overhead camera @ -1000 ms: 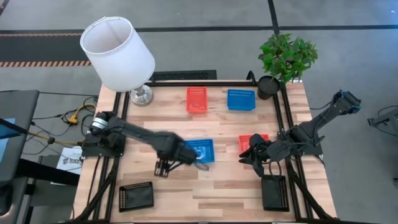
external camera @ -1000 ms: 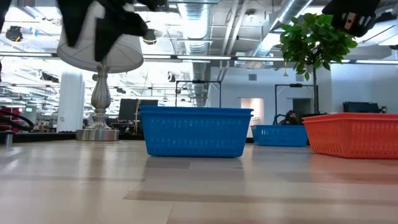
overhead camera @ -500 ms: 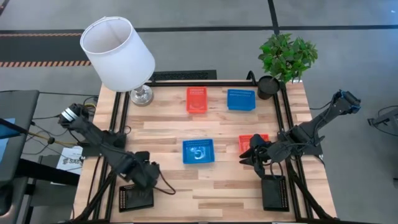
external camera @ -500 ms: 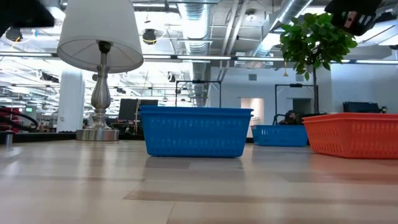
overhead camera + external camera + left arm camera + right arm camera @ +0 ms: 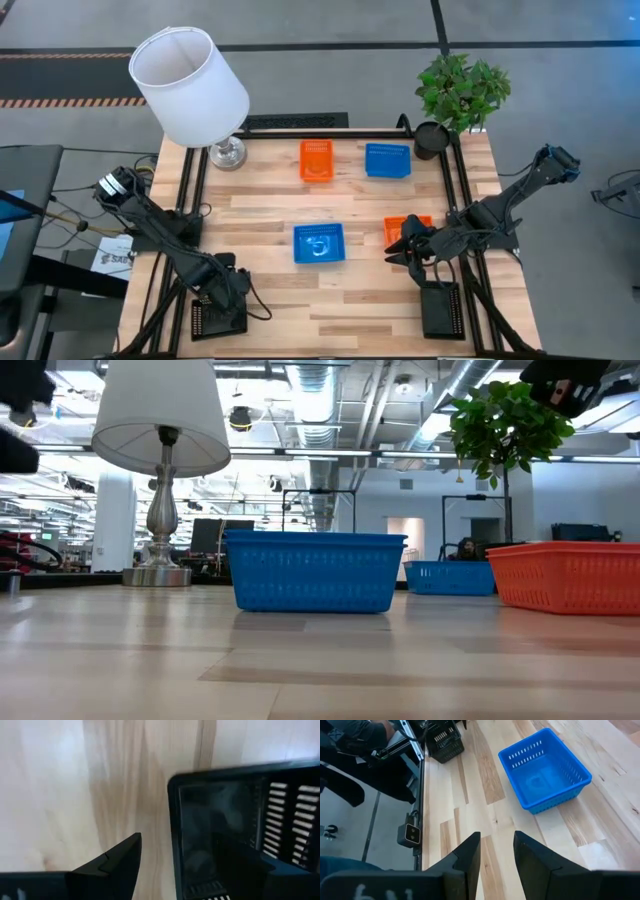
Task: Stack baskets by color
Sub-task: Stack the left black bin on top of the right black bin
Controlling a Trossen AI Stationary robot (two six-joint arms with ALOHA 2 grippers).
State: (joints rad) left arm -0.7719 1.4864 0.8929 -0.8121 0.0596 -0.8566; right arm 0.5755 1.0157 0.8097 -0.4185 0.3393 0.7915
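Two black baskets remain apart: left gripper [image 5: 228, 290], jaws wide and empty, straddles the near-left black basket [image 5: 218, 317] wall, presumably to grasp; right gripper [image 5: 494, 851] part-open, empty.

The high view looks straight down on the whole table [image 5: 280, 215]. The low view sits at tabletop height, close to the central blue basket [image 5: 312, 571], which the right wrist view shares.

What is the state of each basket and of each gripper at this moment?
Centre blue basket: upright, empty, alone.
Far blue basket: upright, alone.
Far orange basket: upright, alone.
Near orange basket: partly under the right arm.
Left black basket: unstacked.
Right black basket: unstacked.
Left gripper: open, over the left black basket.
Right gripper: open, empty.
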